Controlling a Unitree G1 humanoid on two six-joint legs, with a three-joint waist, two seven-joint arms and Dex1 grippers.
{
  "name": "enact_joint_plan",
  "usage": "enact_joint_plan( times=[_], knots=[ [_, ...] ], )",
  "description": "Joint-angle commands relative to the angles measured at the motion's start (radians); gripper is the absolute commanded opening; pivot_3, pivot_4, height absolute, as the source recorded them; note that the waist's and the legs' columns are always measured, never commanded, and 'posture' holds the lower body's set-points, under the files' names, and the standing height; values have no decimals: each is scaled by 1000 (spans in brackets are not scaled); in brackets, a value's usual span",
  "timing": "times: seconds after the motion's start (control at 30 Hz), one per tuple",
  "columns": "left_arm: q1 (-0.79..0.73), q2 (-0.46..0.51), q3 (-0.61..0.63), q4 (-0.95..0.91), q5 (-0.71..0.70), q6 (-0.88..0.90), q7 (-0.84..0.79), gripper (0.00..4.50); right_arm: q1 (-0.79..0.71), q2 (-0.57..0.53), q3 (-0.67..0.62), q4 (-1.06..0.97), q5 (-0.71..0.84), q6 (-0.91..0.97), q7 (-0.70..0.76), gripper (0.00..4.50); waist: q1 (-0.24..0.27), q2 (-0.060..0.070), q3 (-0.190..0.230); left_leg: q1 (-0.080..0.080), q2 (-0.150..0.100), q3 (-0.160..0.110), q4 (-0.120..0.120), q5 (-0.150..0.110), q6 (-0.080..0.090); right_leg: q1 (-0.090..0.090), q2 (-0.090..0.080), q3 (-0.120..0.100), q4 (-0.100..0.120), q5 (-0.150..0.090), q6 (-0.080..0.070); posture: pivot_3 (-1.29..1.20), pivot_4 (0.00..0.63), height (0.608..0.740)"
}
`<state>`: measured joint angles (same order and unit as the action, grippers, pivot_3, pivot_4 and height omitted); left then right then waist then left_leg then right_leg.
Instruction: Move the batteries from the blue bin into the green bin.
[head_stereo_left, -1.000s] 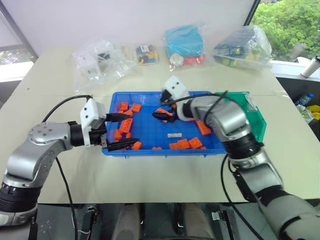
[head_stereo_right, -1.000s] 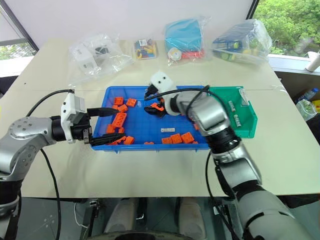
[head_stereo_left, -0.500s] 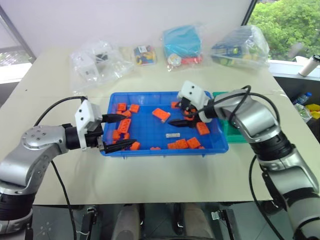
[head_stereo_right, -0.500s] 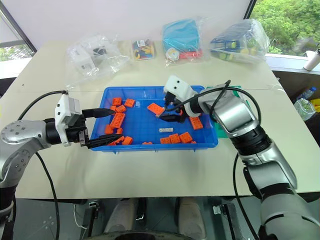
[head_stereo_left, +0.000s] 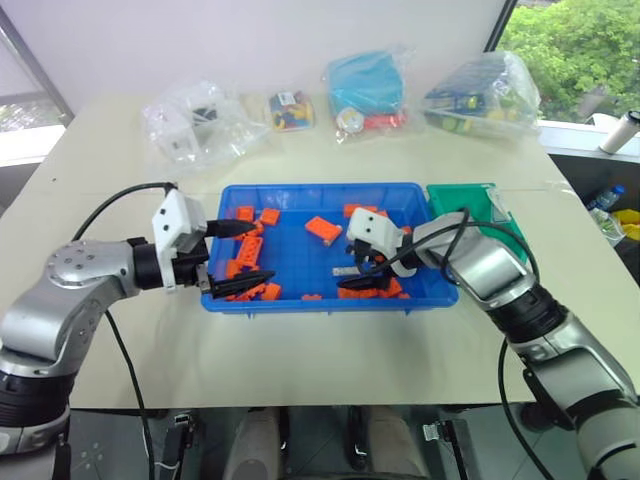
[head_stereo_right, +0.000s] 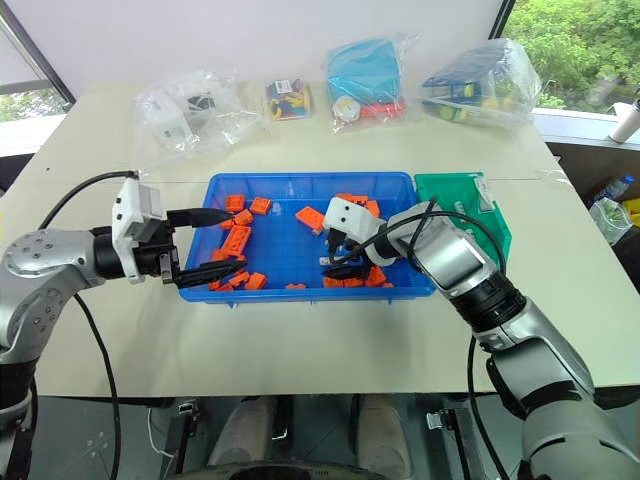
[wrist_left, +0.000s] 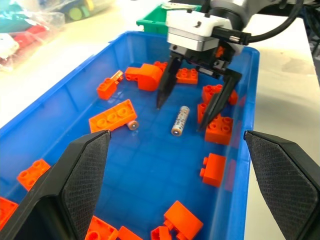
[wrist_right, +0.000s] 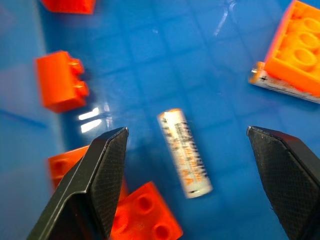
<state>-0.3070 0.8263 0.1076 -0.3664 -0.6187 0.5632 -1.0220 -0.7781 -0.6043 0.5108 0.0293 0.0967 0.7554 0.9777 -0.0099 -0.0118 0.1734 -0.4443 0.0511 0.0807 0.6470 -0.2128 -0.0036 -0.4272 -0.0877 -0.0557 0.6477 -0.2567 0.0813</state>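
The blue bin (head_stereo_left: 225, 300) lies mid-table with several orange blocks in it. One battery (wrist_left: 180, 120) lies loose on its floor, and in the right wrist view this battery (wrist_right: 184, 152) sits between my fingers. A second battery (wrist_right: 267, 82) pokes out from under an orange block (wrist_left: 112, 115). My right gripper (wrist_left: 181, 116) hangs open just above the loose battery, one finger on each side, not touching it. The green bin (head_stereo_left: 492, 215) stands against the blue bin's right end. My left gripper (head_stereo_left: 245, 257) stays open over the blue bin's left end, empty.
Orange blocks (wrist_left: 218, 130) crowd close beside the loose battery. Along the table's far side lie a clear bag of white parts (head_stereo_left: 195, 125), a small bag of coloured bits (head_stereo_left: 290, 108), a bagged teal box (head_stereo_left: 368, 85) and another full bag (head_stereo_left: 485, 90).
My right gripper has swung back from the bin's far side toward the near right and dropped low over the loose battery. The left gripper has kept still.
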Motion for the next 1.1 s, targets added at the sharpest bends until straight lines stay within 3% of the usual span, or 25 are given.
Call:
enact_joint_plan(
  times=[0.03,0.2,0.4,0.6,0.7,0.8,1.03,1.1],
  knots=[
    [-23,3,1,-14,1,-7,-1,4500,13,9,8,21,-26,-29,13,2574,-2,0,0,0,0,0,0,0,0,0,0,0,0,0,0,0,150,736],
    [-29,1,-4,-10,1,-11,-2,4500,17,-5,-19,-14,-10,-4,43,96,-2,0,0,0,0,0,0,0,0,0,0,0,0,0,0,0,150,736],
    [-29,-7,-13,-5,1,-15,-5,4500,-45,-32,-195,-83,93,159,44,67,0,0,0,0,0,0,0,0,0,0,0,0,0,0,0,0,150,736],
    [-17,-13,-19,-6,8,-27,-12,4500,-77,-208,-392,-72,123,225,21,67,7,0,1,-1,0,0,0,0,0,0,0,0,0,0,0,0,150,736],
    [-20,-17,-25,6,14,-37,-20,4500,22,-379,-447,-65,64,149,16,67,15,0,1,-1,0,0,0,0,0,0,-1,0,-1,0,-1,0,150,736],
    [-30,-23,-34,23,23,-46,-27,4500,118,-447,-469,-95,64,122,13,67,21,0,1,0,-1,1,0,0,0,0,-1,0,-1,-2,-3,0,150,736],
    [-61,-37,-63,45,32,-57,-46,4500,120,-408,-477,-77,47,91,-76,3504,-2,1,1,1,0,1,0,0,0,-1,0,1,0,0,-1,0,150,736],
    [-71,-39,-65,56,36,-59,-51,4500,72,-368,-463,-84,56,93,-89,3504,-4,1,1,1,0,2,0,0,0,-1,0,1,0,0,0,0,150,736]
  ],
)
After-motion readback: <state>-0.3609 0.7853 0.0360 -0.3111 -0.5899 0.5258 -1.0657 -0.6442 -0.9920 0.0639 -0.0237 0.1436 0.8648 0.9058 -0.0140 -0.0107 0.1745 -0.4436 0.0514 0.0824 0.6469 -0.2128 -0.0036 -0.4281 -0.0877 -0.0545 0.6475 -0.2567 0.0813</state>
